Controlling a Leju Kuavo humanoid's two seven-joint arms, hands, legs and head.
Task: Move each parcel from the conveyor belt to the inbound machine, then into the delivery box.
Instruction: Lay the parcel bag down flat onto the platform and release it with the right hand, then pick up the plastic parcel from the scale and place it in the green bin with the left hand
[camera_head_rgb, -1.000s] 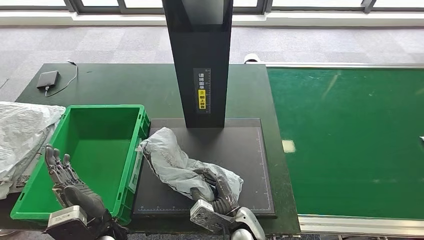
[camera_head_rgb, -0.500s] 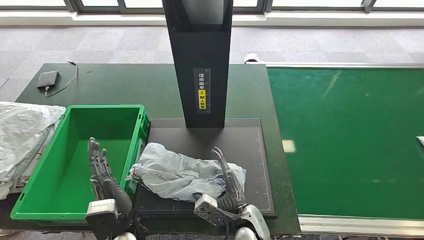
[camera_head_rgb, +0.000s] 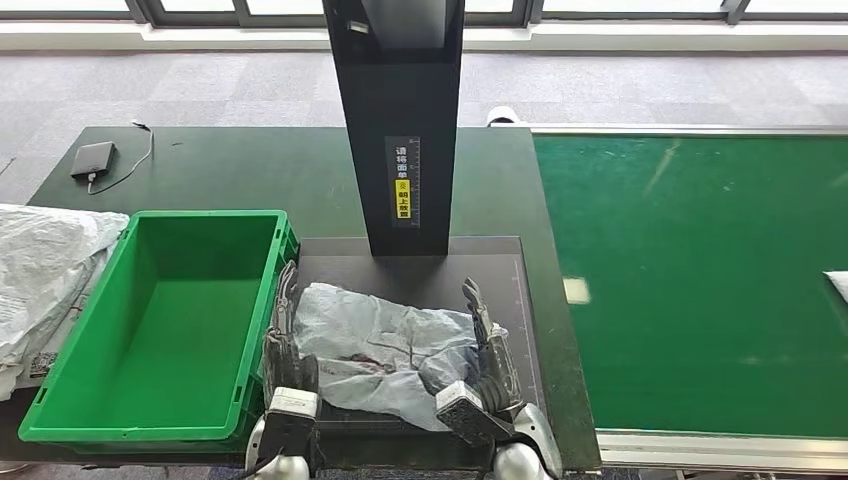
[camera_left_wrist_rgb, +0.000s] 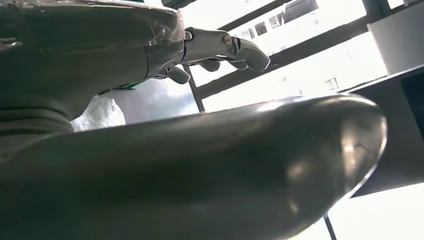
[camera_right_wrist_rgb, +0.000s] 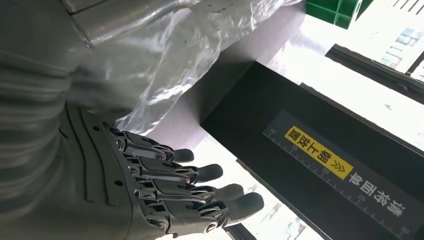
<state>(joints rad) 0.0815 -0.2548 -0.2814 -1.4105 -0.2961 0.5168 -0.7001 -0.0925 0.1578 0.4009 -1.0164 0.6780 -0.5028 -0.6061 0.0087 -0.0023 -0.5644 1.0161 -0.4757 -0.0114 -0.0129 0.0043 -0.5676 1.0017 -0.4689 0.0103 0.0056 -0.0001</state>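
The top of the black scanner tower (camera_head_rgb: 398, 120) is cut off by the head picture's upper edge. A white thing (camera_head_rgb: 837, 284) on the green conveyor belt (camera_head_rgb: 700, 280) pokes in at the right edge, and most of it is out of the picture. The crinkly white plastic (camera_head_rgb: 45, 270) beside the green box (camera_head_rgb: 160, 320) is cut off at the left edge. In the left wrist view a big blurry grey shape (camera_left_wrist_rgb: 200, 175) fills most of the picture and hides nearly everything behind it. The grey parcel (camera_head_rgb: 385, 345) lies between the left robot hand (camera_head_rgb: 283, 340) and the right robot hand (camera_head_rgb: 485, 345). The right hand touches it, but the parcel hides the palm side of the left hand, so whether that one touches it cannot be told.
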